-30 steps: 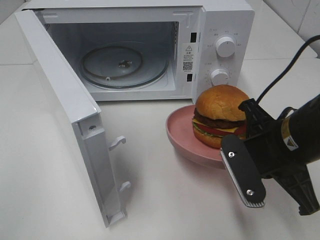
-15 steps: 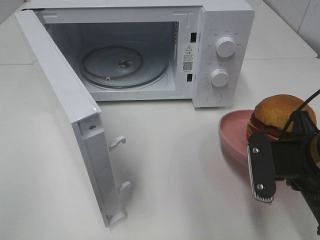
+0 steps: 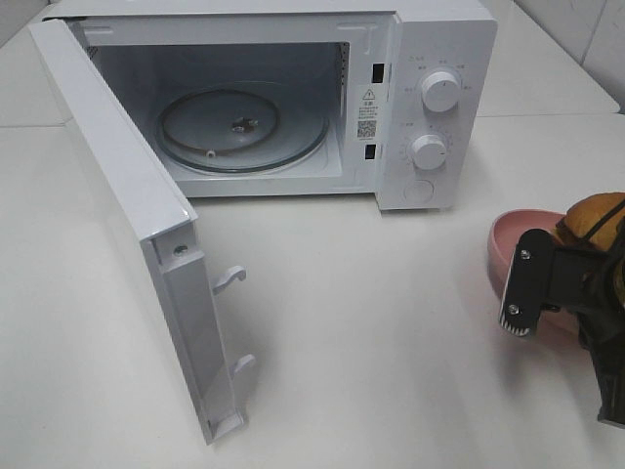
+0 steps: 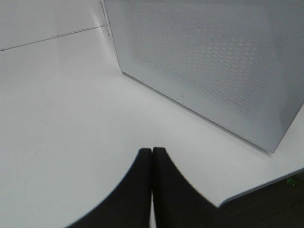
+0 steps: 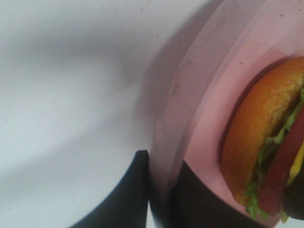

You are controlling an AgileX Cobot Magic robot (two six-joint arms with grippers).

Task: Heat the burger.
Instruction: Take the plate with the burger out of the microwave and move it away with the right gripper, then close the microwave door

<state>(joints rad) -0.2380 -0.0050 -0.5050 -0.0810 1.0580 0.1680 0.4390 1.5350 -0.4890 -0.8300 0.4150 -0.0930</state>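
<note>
On the pink plate [image 5: 204, 114] pinched by the right tool [image 5: 159, 190], the burger [image 5: 266, 152] sits just beside its fingers.

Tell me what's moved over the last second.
The right gripper, shut on the plate rim, carried plate and burger from in front of the microwave dials toward the table's right edge, away from the oven. Nothing was released. The door remains open and the turntable bare; the left gripper remains shut.
</note>
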